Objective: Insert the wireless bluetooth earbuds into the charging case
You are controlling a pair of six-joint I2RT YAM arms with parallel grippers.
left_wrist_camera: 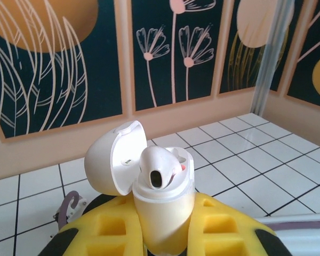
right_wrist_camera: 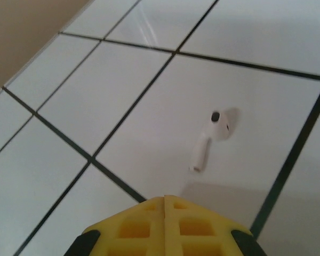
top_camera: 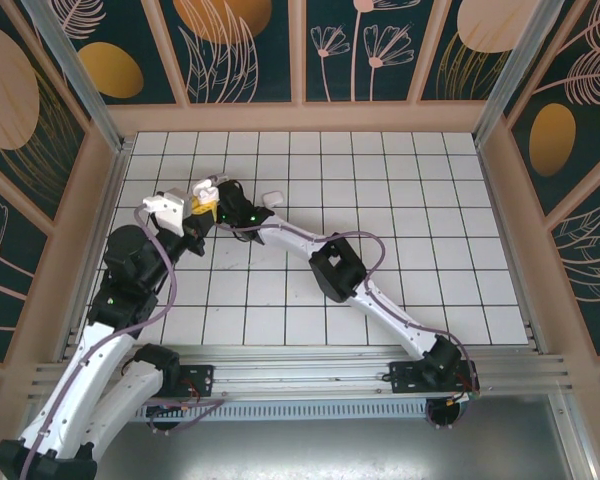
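Note:
My left gripper (left_wrist_camera: 165,226) is shut on the charging case (left_wrist_camera: 165,210), and its yellow pads (left_wrist_camera: 109,234) clamp the case's lower body upright. The case lid (left_wrist_camera: 113,159) hangs open to the left. One white earbud (left_wrist_camera: 157,168) sits in the case with its head above the rim. From above, the case (top_camera: 202,188) and left gripper (top_camera: 202,207) are at the back left of the tiled floor. My right gripper (right_wrist_camera: 165,199) is shut with nothing between its pads. It hovers over a tile where a second earbud (right_wrist_camera: 212,136) lies loose, just ahead and to the right. The right gripper (top_camera: 230,193) is far below the case.
White tiled floor (top_camera: 380,220) with dark grout, enclosed by tan-framed walls (top_camera: 310,118) of dark floral panels at the back and both sides. A small white object (top_camera: 272,197) lies on the tiles right of the right wrist. The right arm's elbow (top_camera: 335,270) stretches across mid-floor.

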